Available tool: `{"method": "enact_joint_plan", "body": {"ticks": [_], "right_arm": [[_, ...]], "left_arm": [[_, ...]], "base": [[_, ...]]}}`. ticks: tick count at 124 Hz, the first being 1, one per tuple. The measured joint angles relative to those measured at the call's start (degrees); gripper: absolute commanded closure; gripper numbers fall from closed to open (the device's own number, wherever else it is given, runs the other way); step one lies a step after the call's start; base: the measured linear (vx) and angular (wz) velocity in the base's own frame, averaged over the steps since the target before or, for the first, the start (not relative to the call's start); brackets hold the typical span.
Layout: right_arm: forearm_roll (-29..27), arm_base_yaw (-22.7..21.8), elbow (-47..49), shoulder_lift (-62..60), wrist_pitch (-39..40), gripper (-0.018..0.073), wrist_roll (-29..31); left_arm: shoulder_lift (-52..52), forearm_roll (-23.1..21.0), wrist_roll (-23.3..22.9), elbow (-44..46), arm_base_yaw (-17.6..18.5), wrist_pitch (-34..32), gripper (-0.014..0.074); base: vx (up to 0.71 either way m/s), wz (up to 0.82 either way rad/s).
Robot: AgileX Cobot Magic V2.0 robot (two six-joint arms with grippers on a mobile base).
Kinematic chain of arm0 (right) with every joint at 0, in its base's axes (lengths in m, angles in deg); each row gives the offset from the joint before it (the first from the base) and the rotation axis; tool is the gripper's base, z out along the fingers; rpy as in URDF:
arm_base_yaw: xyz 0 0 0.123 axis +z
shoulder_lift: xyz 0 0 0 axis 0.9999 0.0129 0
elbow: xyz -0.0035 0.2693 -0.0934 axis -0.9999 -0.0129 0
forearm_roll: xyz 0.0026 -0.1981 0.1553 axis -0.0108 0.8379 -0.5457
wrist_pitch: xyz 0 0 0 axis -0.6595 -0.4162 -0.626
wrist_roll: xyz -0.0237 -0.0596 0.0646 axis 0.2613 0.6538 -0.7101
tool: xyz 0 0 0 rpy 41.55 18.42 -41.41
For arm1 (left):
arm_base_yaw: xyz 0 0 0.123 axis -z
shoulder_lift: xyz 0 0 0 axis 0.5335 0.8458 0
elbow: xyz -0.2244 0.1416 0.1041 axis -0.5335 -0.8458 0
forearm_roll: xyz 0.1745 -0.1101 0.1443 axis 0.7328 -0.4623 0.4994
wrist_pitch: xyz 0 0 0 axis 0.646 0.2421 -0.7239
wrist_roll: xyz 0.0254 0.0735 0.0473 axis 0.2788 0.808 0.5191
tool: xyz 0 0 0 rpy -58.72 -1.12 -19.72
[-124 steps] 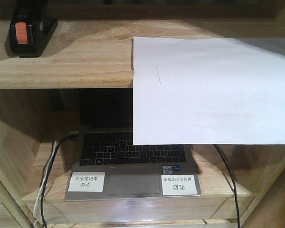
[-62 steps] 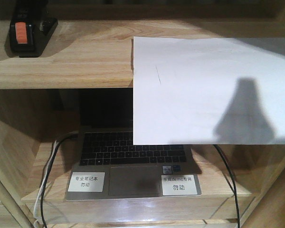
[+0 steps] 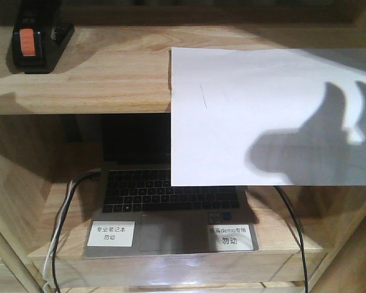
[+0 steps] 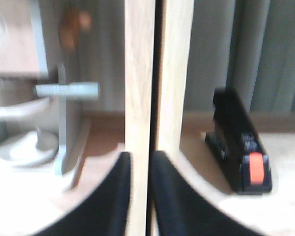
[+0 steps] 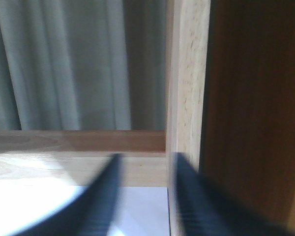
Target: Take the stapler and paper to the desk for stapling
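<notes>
Front view: paper (image 3: 271,116) overhanging shelf (image 3: 79,85) — left wrist: stapler (image 4: 234,135)

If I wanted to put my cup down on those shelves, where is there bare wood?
The widest bare patch is on the upper shelf, between the stapler and the paper. The lower shelf is crowded: the laptop fills its middle, with cables along the narrow strips either side.

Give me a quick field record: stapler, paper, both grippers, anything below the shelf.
stapler: upper shelf, far left, not gripped
paper: shelf's right side, front part overhanging, gripper-shaped shadow on it
left gripper: empty, jaws slightly apart, stapler ahead to its right
right gripper: open, empty, near the paper's edge
below: open laptop, white labels
</notes>
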Motion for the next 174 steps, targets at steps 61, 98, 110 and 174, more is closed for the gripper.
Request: {"method": "enact_joint_plan", "body": {"ticks": [61,98,110,174], "right_arm": [[0.0,0.0,0.0,0.0,-0.1,-0.0153,0.0],[0.0,0.0,0.0,0.0,-0.1,-0.0103,0.0],[0.0,0.0,0.0,0.0,-0.1,-0.0067,0.0],[0.1,0.0,0.0,0.0,-0.1,0.0151,0.0]], "left_arm": [[0.0,0.0,0.0,0.0,0.1,0.0,-0.0123],[0.1,0.0,0.2,0.0,6.9,-0.6,-0.0117],[0.1,0.0,1.7,0.0,11.9,-1.7,-0.0117],[8.3,0.0,3.3,0.0,38.2,-5.2,-0.0103]], "base": [[0.00,0.00],[0.00,0.00],[0.00,0.00],[0.00,0.00]]}}
